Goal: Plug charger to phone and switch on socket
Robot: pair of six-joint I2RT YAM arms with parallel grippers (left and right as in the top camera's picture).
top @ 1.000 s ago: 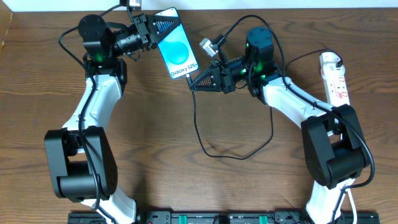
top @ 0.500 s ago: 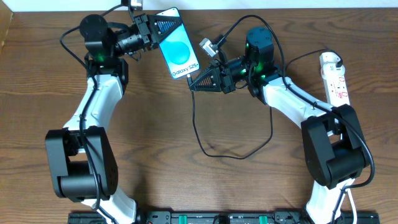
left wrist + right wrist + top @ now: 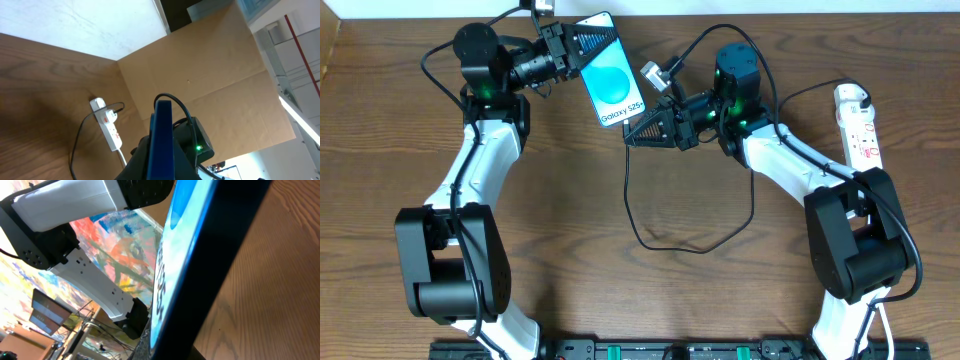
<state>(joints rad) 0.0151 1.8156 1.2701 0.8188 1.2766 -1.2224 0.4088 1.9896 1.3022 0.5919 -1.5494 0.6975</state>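
Left fingers (image 3: 586,39) grip a blue-screened black smartphone (image 3: 611,85) by its far end. Right fingers (image 3: 654,126) pinch a thin black charger cable (image 3: 632,205) just beside it.

white-shelled left arm (image 3: 470,190) and right arm (image 3: 788,158), bulky black joints, green wrist lights, black cables, ribbed triangular left tool (image 3: 600,38) and right tool (image 3: 630,138).
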